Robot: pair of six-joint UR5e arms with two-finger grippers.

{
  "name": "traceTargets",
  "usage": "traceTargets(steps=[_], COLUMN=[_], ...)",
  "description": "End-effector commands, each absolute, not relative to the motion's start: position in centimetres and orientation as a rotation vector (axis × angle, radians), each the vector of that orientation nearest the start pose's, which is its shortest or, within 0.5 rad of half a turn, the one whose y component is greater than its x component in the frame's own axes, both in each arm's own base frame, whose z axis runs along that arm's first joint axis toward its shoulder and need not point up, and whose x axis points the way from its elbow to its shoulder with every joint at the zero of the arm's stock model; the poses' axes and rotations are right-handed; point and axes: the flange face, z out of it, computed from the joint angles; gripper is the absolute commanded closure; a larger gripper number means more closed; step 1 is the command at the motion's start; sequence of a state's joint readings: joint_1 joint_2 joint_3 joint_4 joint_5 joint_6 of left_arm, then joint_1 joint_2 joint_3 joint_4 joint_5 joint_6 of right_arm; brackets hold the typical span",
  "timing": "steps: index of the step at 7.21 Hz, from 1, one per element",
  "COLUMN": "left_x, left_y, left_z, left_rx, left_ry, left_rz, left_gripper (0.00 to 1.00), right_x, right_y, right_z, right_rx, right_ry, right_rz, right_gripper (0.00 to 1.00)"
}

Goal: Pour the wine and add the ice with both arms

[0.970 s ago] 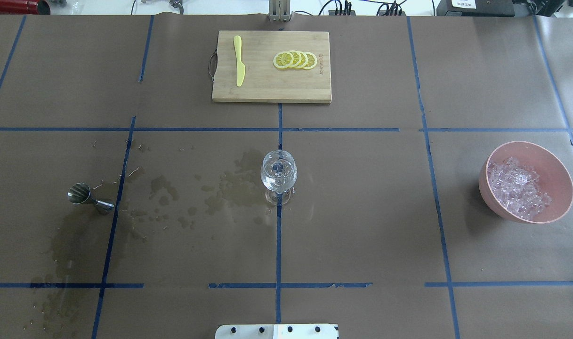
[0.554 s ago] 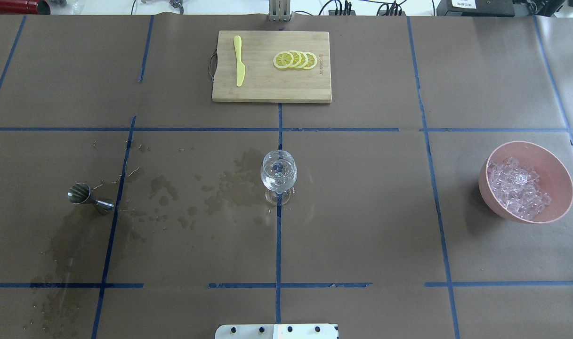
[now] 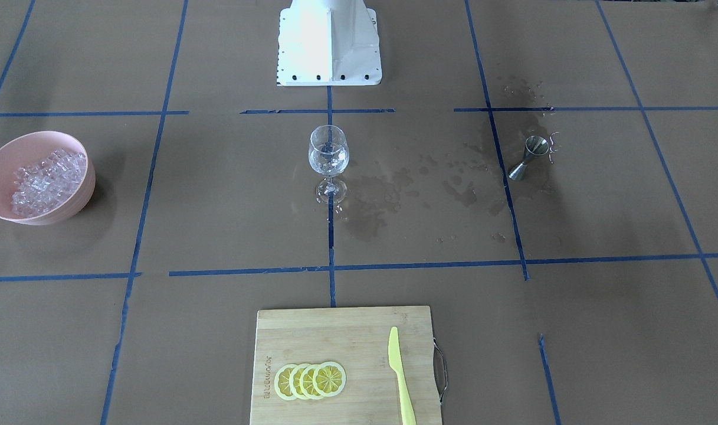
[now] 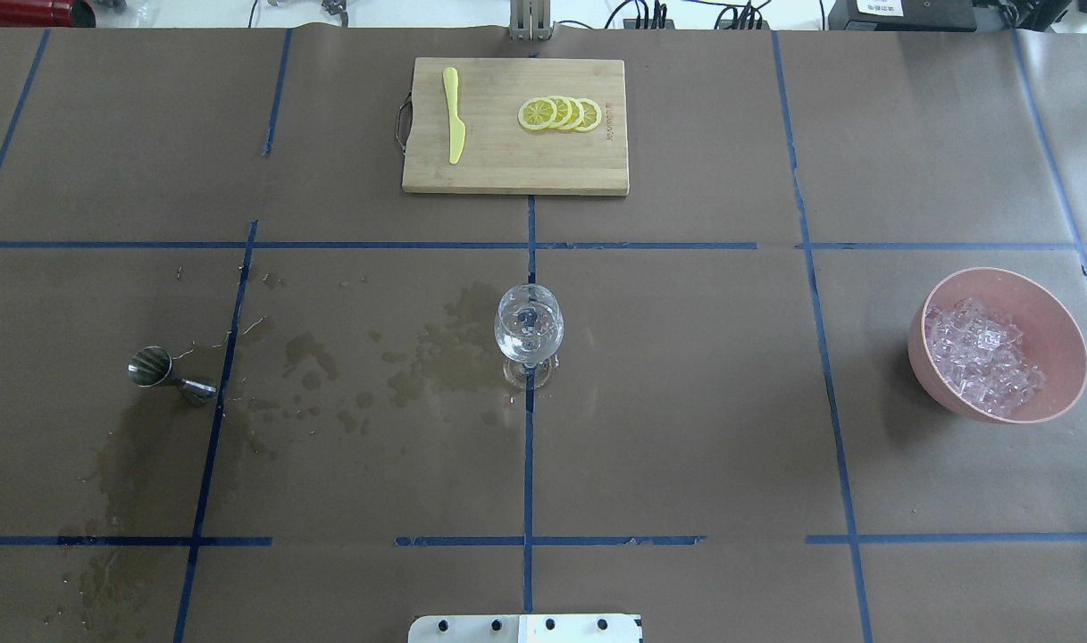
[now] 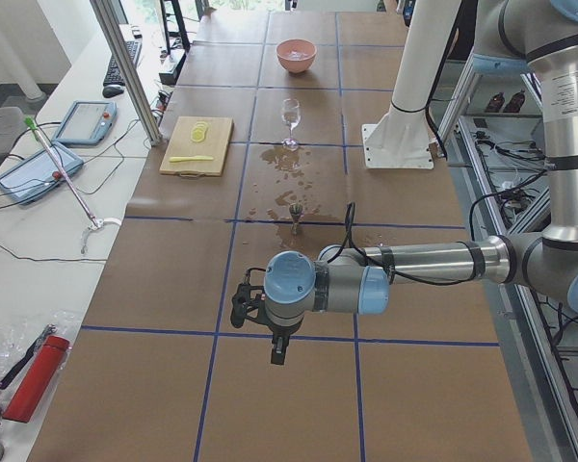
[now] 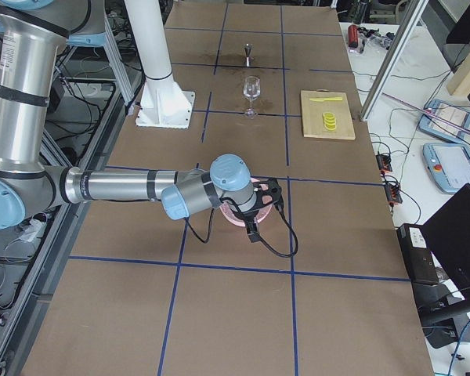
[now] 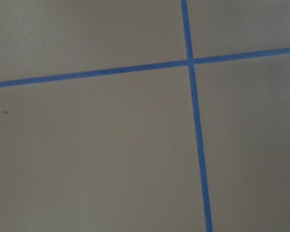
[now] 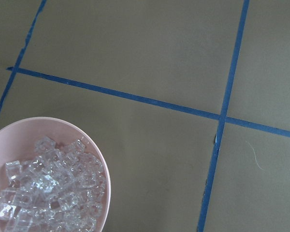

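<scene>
A clear stemmed wine glass (image 4: pixel 528 326) stands upright at the table's middle; it also shows in the front view (image 3: pixel 328 154). A steel measuring cup (image 4: pixel 154 369) stands to its left. I cannot tell whether either holds wine. Ice (image 4: pixel 981 357) is heaped in a pink bowl (image 4: pixel 1057 308) at the right, and shows in the right wrist view (image 8: pixel 53 193). My left gripper (image 5: pixel 239 310) shows only in the exterior left view, over bare paper well short of the cup. My right gripper (image 6: pixel 272 192) shows only in the exterior right view, above the bowl. Both are open.
A wooden cutting board (image 4: pixel 514 170) at the far middle carries lemon slices (image 4: pixel 561 114) and a yellow knife (image 4: pixel 454 114). Wet stains (image 4: pixel 436 357) spread between cup and glass. The white pedestal (image 3: pixel 329 41) stands at the near edge.
</scene>
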State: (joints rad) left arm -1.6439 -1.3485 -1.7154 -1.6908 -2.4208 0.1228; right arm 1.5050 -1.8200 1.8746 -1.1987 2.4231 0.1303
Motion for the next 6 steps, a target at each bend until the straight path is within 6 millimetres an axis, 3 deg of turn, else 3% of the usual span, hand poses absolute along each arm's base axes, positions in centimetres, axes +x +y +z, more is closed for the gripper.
traceTargets(steps=[1,2,3,4,5,6], left_x=[-8.5,-8.5,-8.5,-8.5,-8.5,-8.5], left_y=[-39.6,-39.7,-39.7,-39.8,-39.8,-39.8], left_z=[66.6,66.3,66.3,66.2,66.2,66.4], left_rx=[0.140,0.167,0.171,0.176,0.191,0.189], left_ry=[0.862,0.859,0.858,0.859,0.856,0.856], left_rz=[0.076,0.089,0.092,0.096,0.101,0.102], left_gripper=[0.00,0.00,0.00,0.00,0.00,0.00], right_x=[-1.3,-4.0,-7.3,-10.6,-13.7,-15.3], right_y=[-40.3,-39.9,-39.7,-39.8,-39.9,-39.7], right_z=[51.9,49.6,49.0,49.3,51.4,52.2], right_rx=[0.279,0.267,0.277,0.341,0.353,0.354], right_ry=[-0.917,-0.919,-0.922,-0.878,-0.852,-0.844], right_rz=[-0.094,-0.098,-0.116,-0.108,-0.149,-0.157], right_gripper=[0.00,0.00,0.00,0.00,0.00,0.00])
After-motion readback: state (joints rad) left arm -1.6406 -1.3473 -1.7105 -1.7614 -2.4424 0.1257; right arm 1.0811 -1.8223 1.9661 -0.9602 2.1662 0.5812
